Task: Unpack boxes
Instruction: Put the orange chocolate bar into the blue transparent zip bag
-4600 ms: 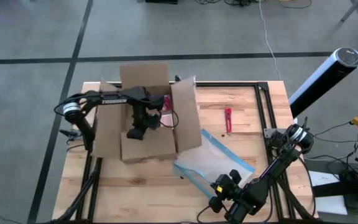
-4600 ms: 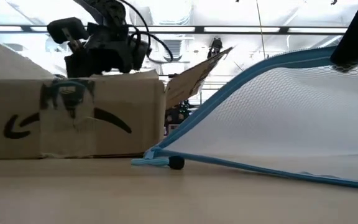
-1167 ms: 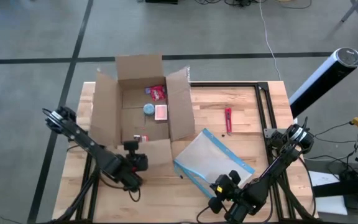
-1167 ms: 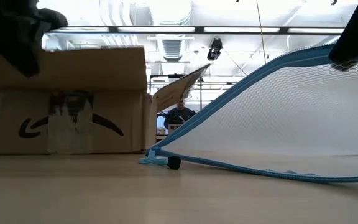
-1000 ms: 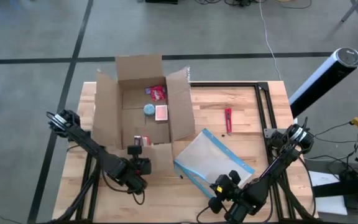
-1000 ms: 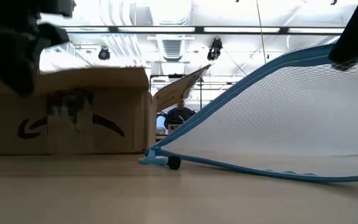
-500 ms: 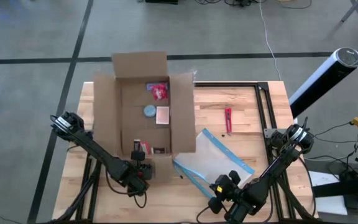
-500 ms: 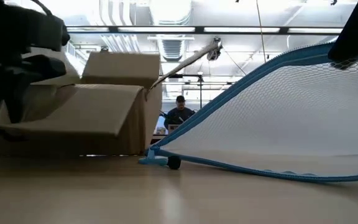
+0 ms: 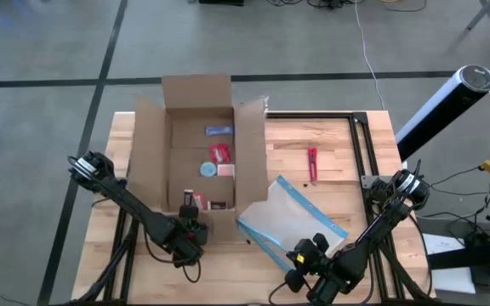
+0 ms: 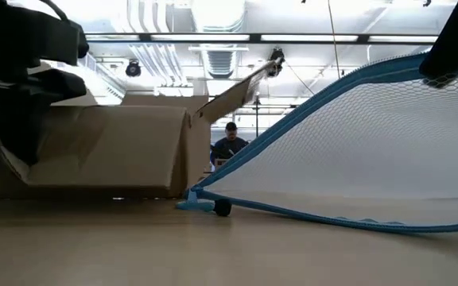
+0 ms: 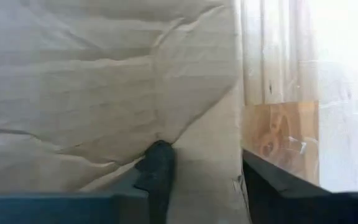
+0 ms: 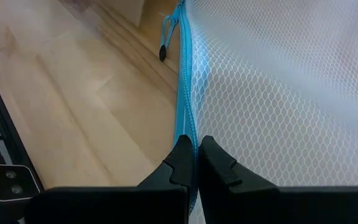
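The left gripper [image 9: 190, 231] is open at the near flap of the box [image 9: 196, 157], which stands open at the table's [image 9: 330, 170] far left, at the gripper's 12 o'clock. At the box's 4 o'clock, the right gripper [image 9: 300, 255] pinches the blue edge of the mesh pouch [image 9: 289, 217].
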Controlling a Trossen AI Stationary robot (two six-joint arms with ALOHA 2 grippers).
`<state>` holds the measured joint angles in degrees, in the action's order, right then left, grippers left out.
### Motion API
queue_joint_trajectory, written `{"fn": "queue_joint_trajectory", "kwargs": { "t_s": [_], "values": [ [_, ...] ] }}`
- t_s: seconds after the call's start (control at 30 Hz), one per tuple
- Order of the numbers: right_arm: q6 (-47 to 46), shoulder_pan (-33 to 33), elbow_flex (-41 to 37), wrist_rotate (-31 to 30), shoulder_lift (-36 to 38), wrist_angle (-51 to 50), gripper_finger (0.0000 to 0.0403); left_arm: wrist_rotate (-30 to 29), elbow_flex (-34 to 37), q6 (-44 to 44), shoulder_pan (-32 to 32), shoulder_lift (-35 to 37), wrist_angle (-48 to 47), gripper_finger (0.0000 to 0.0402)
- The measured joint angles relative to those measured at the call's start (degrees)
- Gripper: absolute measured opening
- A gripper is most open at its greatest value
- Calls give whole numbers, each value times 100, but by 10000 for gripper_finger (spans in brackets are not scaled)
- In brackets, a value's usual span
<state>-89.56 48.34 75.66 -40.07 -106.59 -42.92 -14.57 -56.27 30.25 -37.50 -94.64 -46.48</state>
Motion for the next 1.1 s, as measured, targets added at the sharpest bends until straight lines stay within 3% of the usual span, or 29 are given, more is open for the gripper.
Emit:
{"fn": "queue_joint_trajectory", "kwargs": {
  "t_s": [0.23, 0.37, 0.9, 1.1],
  "values": [
    [2, 0, 0, 0, 0, 3, 0, 365, 0, -42, 18, 354, 28, 270],
    [0, 0, 0, 1, 0, 4, 0, 422, 0, -40, 36, 661, -6, 308],
    [1, 0, 0, 2, 0, 22, 0, 296, -4, 70, 49, 2602, 217, 314],
    [0, 0, 0, 0, 0, 26, 0, -85, -9, 52, 49, 3194, 668, 314]
  ]
}}
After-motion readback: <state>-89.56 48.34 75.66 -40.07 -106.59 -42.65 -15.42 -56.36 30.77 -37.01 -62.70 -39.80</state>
